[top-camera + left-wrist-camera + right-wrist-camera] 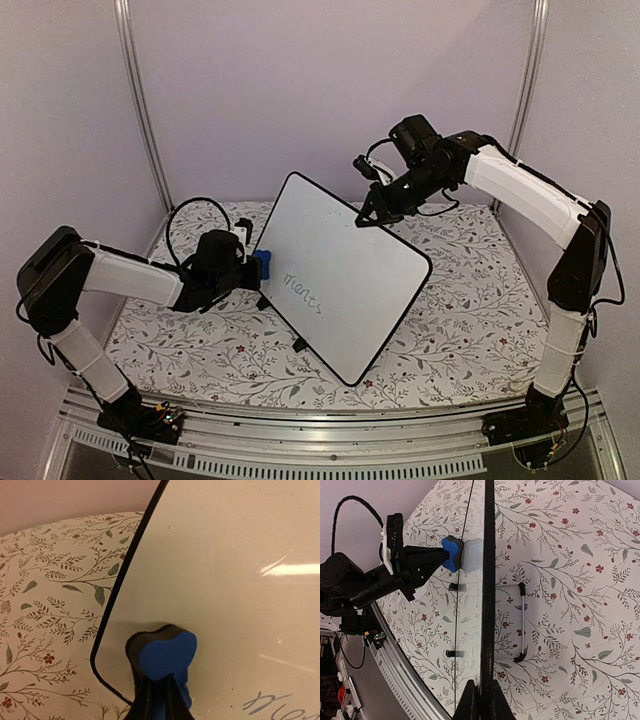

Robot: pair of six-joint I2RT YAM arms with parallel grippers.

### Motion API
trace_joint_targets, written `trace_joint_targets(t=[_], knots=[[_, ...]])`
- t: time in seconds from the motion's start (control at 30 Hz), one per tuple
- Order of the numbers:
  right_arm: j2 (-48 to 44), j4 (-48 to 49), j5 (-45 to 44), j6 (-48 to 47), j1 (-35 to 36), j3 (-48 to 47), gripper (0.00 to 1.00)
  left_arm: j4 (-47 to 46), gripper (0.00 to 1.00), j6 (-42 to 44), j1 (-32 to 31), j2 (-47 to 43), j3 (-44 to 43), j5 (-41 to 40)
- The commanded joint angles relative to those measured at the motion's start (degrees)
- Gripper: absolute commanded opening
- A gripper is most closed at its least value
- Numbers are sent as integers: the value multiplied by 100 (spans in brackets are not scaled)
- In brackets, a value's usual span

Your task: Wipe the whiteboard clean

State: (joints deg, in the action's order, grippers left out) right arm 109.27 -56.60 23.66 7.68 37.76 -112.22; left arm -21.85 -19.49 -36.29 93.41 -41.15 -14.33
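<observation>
Whiteboard [350,270] [225,580] [488,605]: stands tilted, mid-table, on its small black feet [454,587], rotated so 1 corner points toward the arm bases. Grey handwriting [303,290] [270,705] on the lower left of its face; the rest of the face reads white.

Blue eraser [262,264] [165,657] [452,553]: pressed against the board face just inside the left edge, above the writing.

Left gripper [252,266] [160,700] [432,557]: 2 fingers clamped narrowly on the eraser.

Right gripper [372,212] [481,700]: fingers pinched on the board's upper edge, 1 on each side of the frame.

Wire stand [520,625] lies behind the board on the floral table [470,300].
</observation>
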Motion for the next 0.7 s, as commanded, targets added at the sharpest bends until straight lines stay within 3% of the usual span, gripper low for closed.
trace_joint_targets(t=[0.0,0.27,0.67], knots=[[198,-179,-72,-650,179,25,0,-569,0,144,-170,-253,93,-100],[200,-190,-52,-645,178,25,0,-671,0,248,-144,-449,73,-679],[195,-185,-54,-645,179,19,0,-531,0,146,-208,-431,584,-302]])
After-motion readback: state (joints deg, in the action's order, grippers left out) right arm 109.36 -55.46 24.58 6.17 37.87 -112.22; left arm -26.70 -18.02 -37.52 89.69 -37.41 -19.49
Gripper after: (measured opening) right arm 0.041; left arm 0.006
